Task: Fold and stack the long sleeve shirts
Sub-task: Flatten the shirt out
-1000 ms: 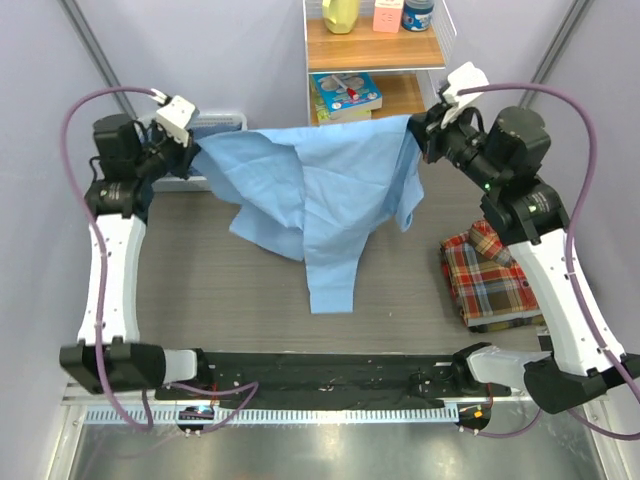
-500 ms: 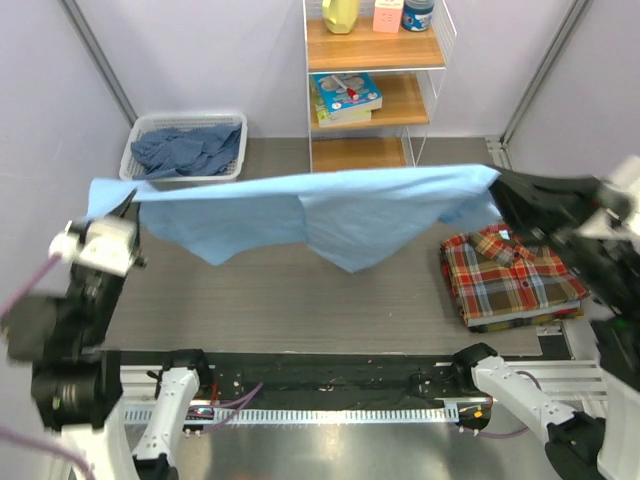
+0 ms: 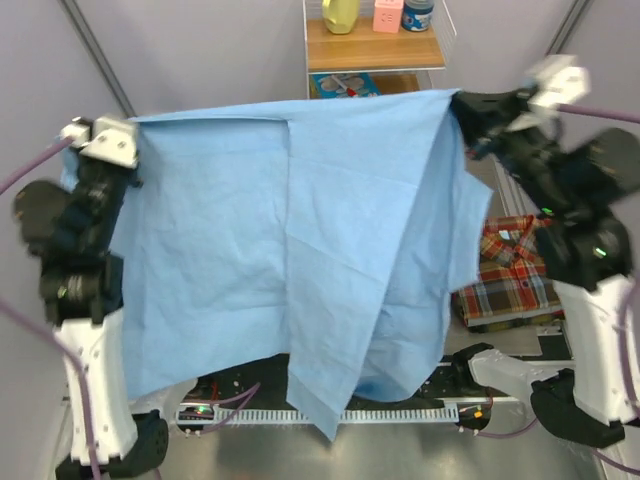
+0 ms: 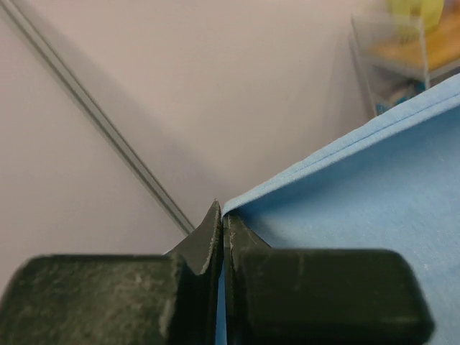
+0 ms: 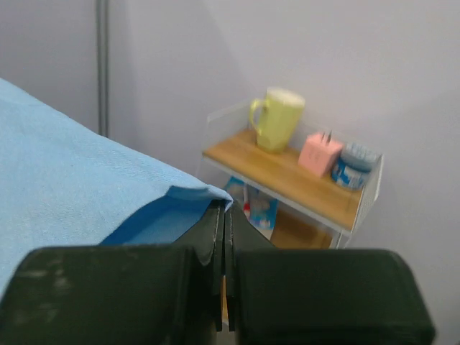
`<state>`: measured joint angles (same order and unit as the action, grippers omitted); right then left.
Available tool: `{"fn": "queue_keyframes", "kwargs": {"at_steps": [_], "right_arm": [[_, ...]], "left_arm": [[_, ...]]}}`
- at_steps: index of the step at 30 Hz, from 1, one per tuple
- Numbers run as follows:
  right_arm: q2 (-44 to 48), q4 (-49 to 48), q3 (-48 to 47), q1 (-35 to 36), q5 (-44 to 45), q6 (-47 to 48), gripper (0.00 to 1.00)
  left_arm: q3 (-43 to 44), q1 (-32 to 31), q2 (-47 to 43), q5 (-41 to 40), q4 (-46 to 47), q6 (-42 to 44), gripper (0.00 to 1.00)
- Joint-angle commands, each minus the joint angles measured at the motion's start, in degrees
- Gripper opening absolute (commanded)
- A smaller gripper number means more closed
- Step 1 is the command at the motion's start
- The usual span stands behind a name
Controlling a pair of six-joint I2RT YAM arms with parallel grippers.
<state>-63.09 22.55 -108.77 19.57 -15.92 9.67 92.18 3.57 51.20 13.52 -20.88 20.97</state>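
Note:
The light blue long sleeve shirt point(image 3: 300, 240) hangs spread wide in the air, close under the top camera, its lower edge dangling over the arms' bases. My left gripper point(image 3: 133, 125) is shut on its upper left corner, and my right gripper point(image 3: 458, 104) is shut on its upper right corner. In the left wrist view the closed jaws of the left gripper point(image 4: 221, 213) pinch the shirt's hem point(image 4: 345, 144). In the right wrist view the right gripper point(image 5: 225, 208) pinches a folded corner of the cloth point(image 5: 79, 158). A folded red-yellow-blue plaid shirt point(image 3: 505, 275) lies on the table at the right.
A wooden shelf unit point(image 3: 375, 45) stands at the back with a yellow mug point(image 5: 277, 118), a pink box point(image 5: 321, 153) and a blue tin point(image 5: 353, 166). The hanging shirt hides most of the table. Grey walls close in on both sides.
Both arms have swung the light blue shirt up from lower in the air, and it now hangs as a tall, wide sheet covering the table's middle and back left.

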Motion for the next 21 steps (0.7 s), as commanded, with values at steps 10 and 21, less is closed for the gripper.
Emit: {"fn": "queue_keyframes", "kwargs": {"at_steps": [10, 21], "right_arm": [[-20.13, -6.07, 28.91, -8.66, 11.18, 9.66, 0.75], [-17.42, 28.52, 31.59, -6.05, -7.8, 9.41, 0.68]], "left_arm": [[-16.08, 1.26, 34.22, -2.01, -3.27, 4.86, 0.56], [-34.33, 1.52, 23.33, 1.6, -18.49, 14.27, 0.72]]}}
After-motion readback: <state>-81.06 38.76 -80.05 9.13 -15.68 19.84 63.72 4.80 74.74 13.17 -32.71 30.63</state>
